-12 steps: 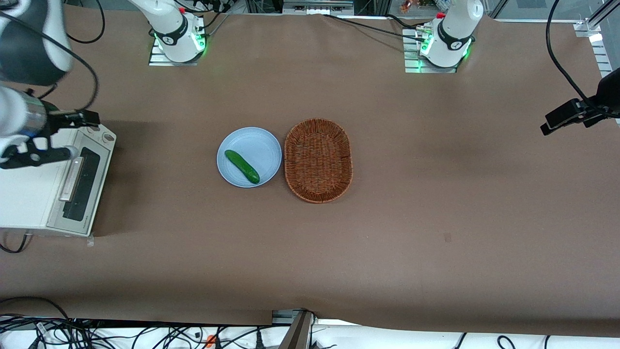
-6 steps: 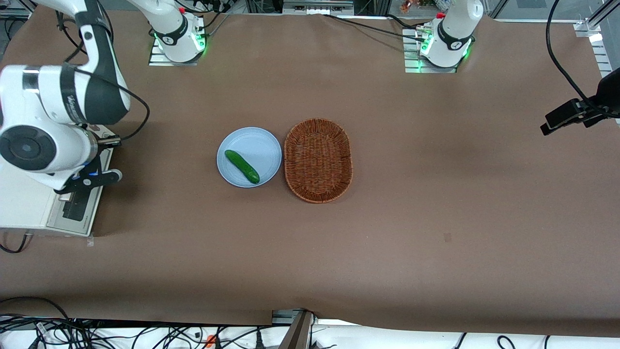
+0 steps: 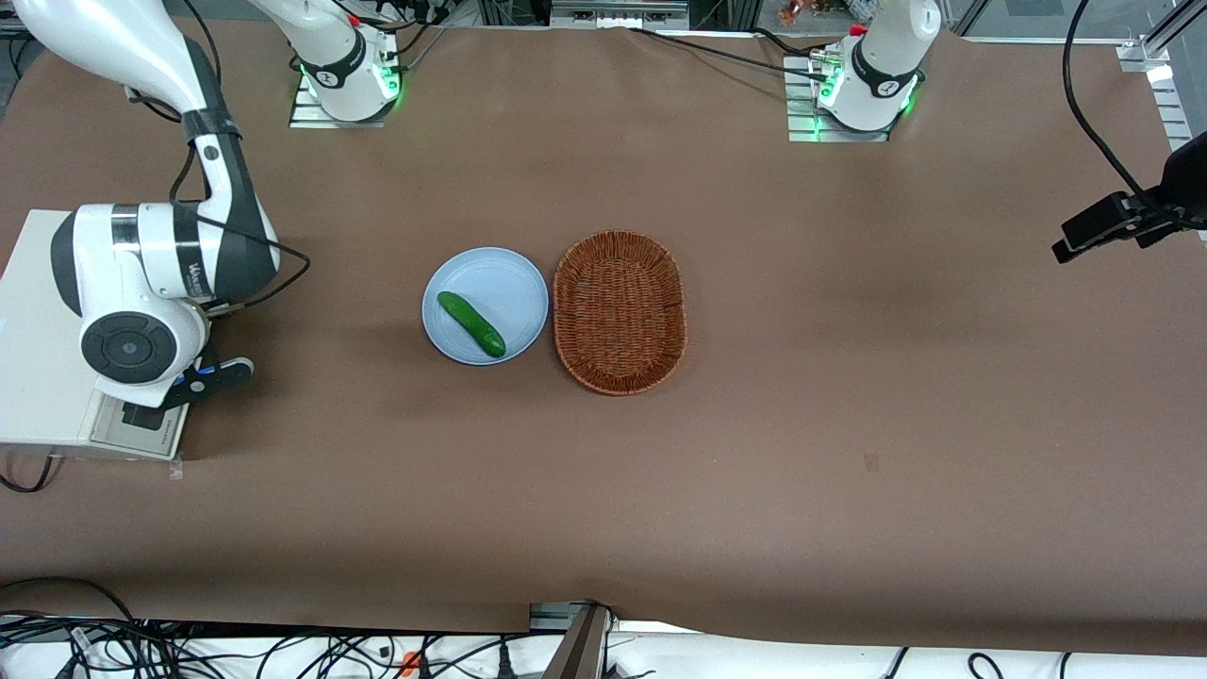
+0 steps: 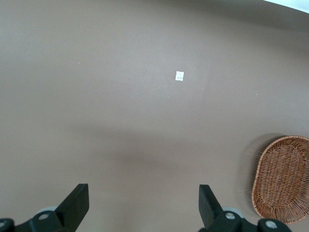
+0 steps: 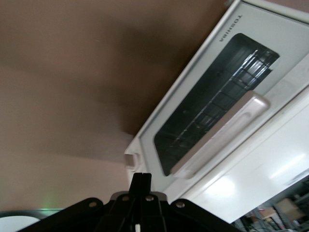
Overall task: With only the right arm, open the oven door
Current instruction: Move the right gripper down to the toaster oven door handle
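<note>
The oven door (image 5: 218, 102) is sitting shut at the bench's working-arm edge; the right arm (image 3: 151, 283) is holding its end effector (image 5: 140, 193), fingers pinched together on nothing, just beside it, so it is not on the silver handle (image 5: 222, 133) yet.

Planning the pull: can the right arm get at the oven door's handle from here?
Probably yes. The tool, shut, hangs in front of the closed oven door, and nothing lies between it and the silver handle.
</note>
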`<act>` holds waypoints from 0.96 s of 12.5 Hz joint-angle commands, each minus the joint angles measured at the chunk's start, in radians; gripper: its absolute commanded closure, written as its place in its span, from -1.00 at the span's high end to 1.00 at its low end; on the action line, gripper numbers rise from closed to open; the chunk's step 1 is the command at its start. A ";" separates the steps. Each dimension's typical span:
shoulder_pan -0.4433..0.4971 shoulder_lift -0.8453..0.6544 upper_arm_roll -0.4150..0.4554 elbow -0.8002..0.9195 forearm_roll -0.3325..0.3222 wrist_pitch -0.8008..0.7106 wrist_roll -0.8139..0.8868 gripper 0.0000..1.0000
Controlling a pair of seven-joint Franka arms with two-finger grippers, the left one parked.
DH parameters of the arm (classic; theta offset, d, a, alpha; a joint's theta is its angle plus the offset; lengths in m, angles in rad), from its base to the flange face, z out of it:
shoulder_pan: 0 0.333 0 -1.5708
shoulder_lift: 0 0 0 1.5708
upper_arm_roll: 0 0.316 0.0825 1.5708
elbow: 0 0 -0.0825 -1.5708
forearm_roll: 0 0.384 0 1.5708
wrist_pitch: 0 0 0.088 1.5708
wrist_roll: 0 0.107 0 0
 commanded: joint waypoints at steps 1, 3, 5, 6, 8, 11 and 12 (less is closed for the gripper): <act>-0.039 0.004 0.003 -0.010 -0.070 0.035 -0.099 -1.00; -0.060 0.005 0.003 -0.010 -0.105 0.054 -0.161 -1.00; -0.085 0.031 0.003 -0.010 -0.124 0.083 -0.173 -1.00; -0.094 0.036 0.003 -0.014 -0.134 0.095 -0.181 -1.00; -0.096 0.048 0.003 -0.014 -0.141 0.109 -0.181 -1.00; -0.102 0.054 0.003 -0.014 -0.141 0.114 -0.181 -1.00; -0.103 0.056 0.005 -0.014 -0.139 0.117 -0.179 -1.00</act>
